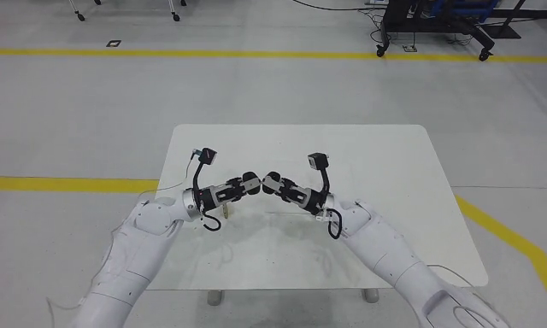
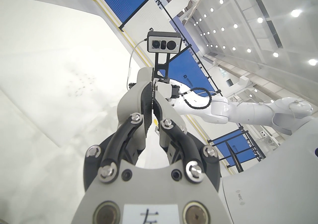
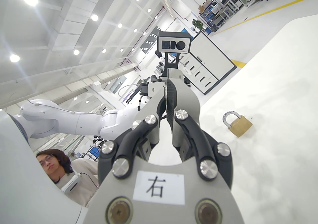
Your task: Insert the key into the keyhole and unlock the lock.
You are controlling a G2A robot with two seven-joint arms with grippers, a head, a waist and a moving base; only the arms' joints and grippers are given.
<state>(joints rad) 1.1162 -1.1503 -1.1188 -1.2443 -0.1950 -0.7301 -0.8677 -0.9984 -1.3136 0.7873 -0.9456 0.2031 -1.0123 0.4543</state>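
A brass padlock (image 3: 237,122) with a silver shackle lies on the white table (image 3: 273,81). From above, the padlock (image 1: 225,209) is a small brass spot just under the left forearm. Both arms meet tip to tip over the middle of the table (image 1: 385,174). My left gripper (image 1: 253,182) is shut and points at my right gripper (image 1: 271,180), which is also shut. In the left wrist view, the left gripper (image 2: 152,86) has its ribbed pads pressed together. The right gripper (image 3: 167,81) looks the same in its own view. Whether anything thin is pinched between either pair of pads is hidden.
Bare table surface (image 2: 49,61) stretches on all sides of the arms. Each wrist camera mount (image 2: 163,44) (image 3: 174,45) stands up close behind its own gripper. A person sits behind the robot, away from the table's things.
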